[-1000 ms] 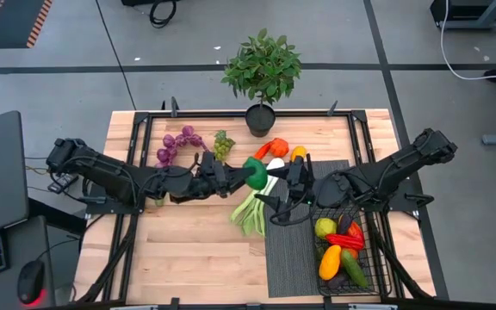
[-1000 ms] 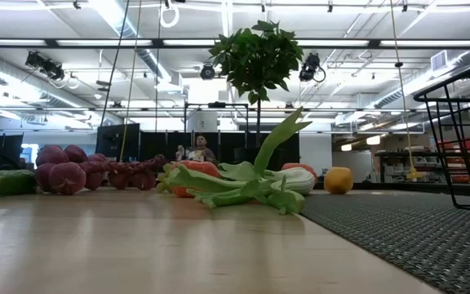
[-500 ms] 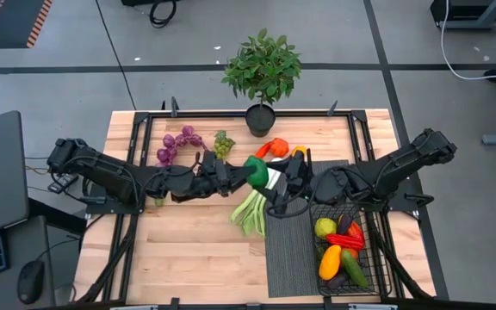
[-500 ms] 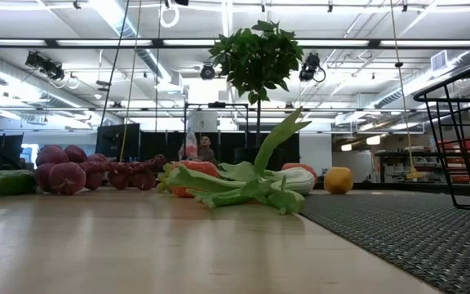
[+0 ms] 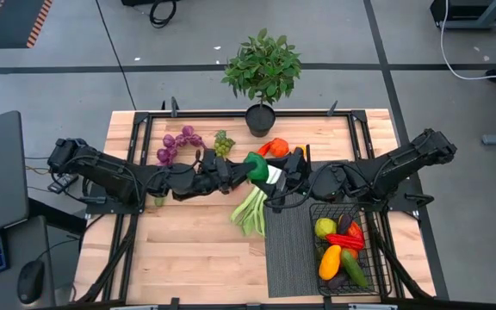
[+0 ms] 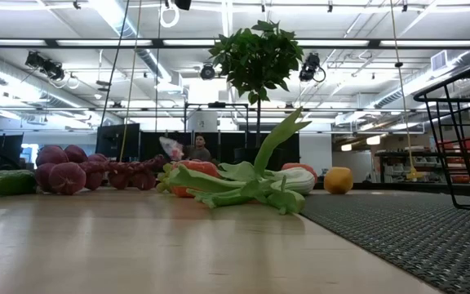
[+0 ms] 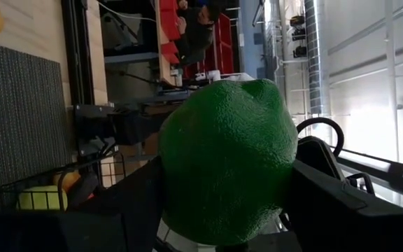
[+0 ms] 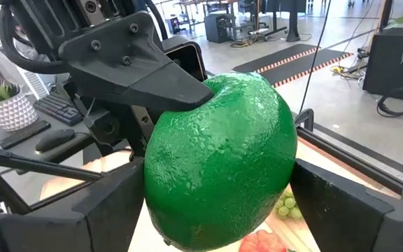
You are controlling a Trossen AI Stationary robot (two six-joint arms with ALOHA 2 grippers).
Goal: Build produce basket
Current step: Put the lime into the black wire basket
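Both grippers meet over the middle of the table. Left gripper squeezes a bumpy green lime between its fingers, and the right gripper has its fingers spread around the same lime, so I think it is being passed across. Some shiny red, yellow and green produce already sits in the black wire basket. Still outside lie a string of purple onions, a long leafy leek and a carrot.
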